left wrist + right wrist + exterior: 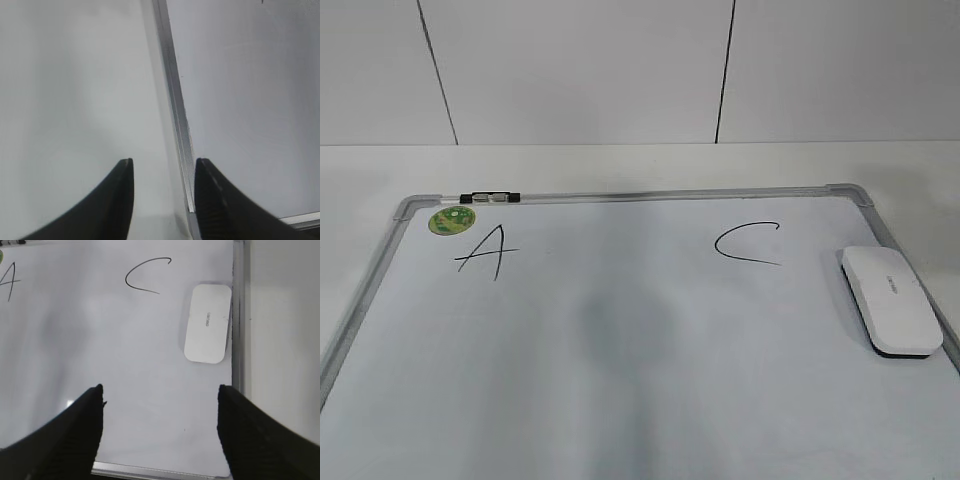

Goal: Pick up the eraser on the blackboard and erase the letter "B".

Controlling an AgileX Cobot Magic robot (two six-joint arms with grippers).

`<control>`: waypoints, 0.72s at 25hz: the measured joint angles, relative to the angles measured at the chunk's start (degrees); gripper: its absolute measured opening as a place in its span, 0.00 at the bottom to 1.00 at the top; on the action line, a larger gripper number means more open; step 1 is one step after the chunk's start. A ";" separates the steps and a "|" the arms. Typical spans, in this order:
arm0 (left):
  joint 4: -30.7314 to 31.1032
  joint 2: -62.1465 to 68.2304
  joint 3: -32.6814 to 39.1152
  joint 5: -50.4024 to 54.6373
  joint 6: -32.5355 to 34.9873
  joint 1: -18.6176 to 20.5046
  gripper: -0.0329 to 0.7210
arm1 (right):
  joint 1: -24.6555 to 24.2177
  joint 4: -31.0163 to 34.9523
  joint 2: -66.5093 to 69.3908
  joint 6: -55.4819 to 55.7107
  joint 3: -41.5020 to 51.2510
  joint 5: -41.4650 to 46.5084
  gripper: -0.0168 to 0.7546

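Right gripper (pixel 160 405): jaws spread wide, nothing between them, poised above the near part of the blackboard (pixel 125 365), pointed toward the far edge. Dark fingers (pixel 75 435) seen only at the bottom of the right wrist view; near frame strip of the board visible beneath them.

Left gripper (pixel 162 185): jaws parted, empty, hovering over the board's left frame rail (pixel 172 90) near a corner, one finger over the bare table (pixel 75 100), the other over the board surface. Neither arm visible in the exterior view.

Eraser (pixel 890 300): lying flat on the board at its right side, long side running just beside the right frame rail, dark base down, small grey mark on top. Also seen ahead and to the right of the right gripper (pixel 208 323), well apart from it.

Letter "C" (pixel 748 245): just left of the eraser's far end. Letter "A" (pixel 483 252): at the left of the board, below the round green sticker (pixel 451 220). No "B" strokes discernible between them; a faint grey smudge (pixel 620 320) there only.

White panelled wall (pixel 580 70) behind the table.
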 joint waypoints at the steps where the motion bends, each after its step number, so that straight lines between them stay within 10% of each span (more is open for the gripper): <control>1: 0.00 -2.57 0.64 0.15 0.00 0.00 0.44 | 0.00 -0.44 -1.98 -0.13 1.80 0.00 0.76; 18: -1.53 -38.06 12.84 1.54 0.00 0.00 0.43 | 0.00 -6.61 -16.79 -2.93 14.01 0.27 0.76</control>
